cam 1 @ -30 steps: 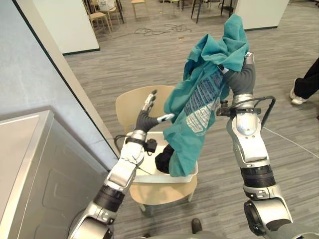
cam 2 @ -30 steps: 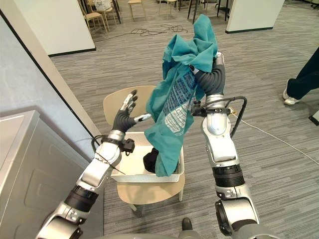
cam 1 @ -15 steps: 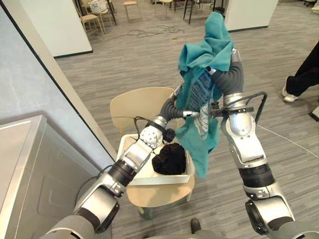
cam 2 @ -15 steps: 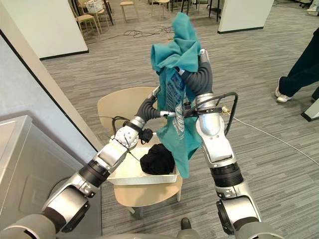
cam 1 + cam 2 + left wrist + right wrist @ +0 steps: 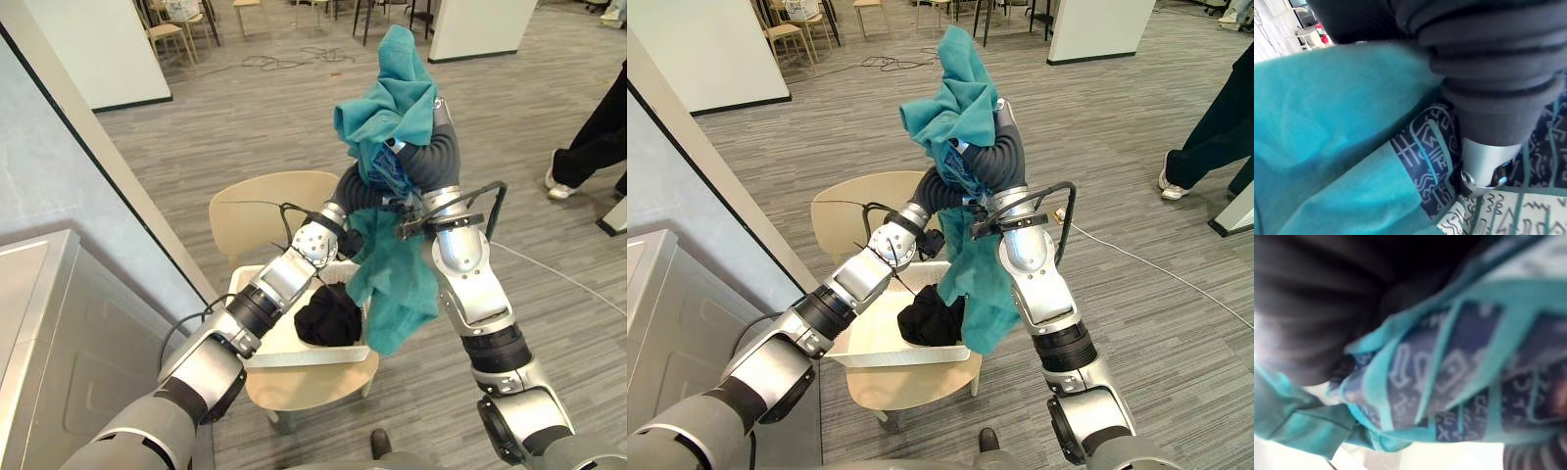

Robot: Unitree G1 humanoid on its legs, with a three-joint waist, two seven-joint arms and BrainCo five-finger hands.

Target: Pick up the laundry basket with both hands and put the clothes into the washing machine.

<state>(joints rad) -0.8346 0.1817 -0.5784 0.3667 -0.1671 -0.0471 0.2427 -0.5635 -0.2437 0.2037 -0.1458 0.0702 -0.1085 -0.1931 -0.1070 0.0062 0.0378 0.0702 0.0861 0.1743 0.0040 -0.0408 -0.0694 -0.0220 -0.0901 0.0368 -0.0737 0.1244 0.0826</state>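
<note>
Your left hand (image 5: pixel 357 188) has reached the teal T-shirt (image 5: pixel 400 284) your right hand (image 5: pixel 432 152) holds aloft, probably for handover; left grip unclear.

Teal patterned shirt (image 5: pixel 397 284) hanging raised, black garment (image 5: pixel 328 315) in white basket (image 5: pixel 304 356)

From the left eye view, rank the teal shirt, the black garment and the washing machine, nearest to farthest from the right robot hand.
1. teal shirt, gripped in the raised right robot hand.
2. black garment, below it, in the white basket on the chair.
3. washing machine, far off at the lower left.
</note>
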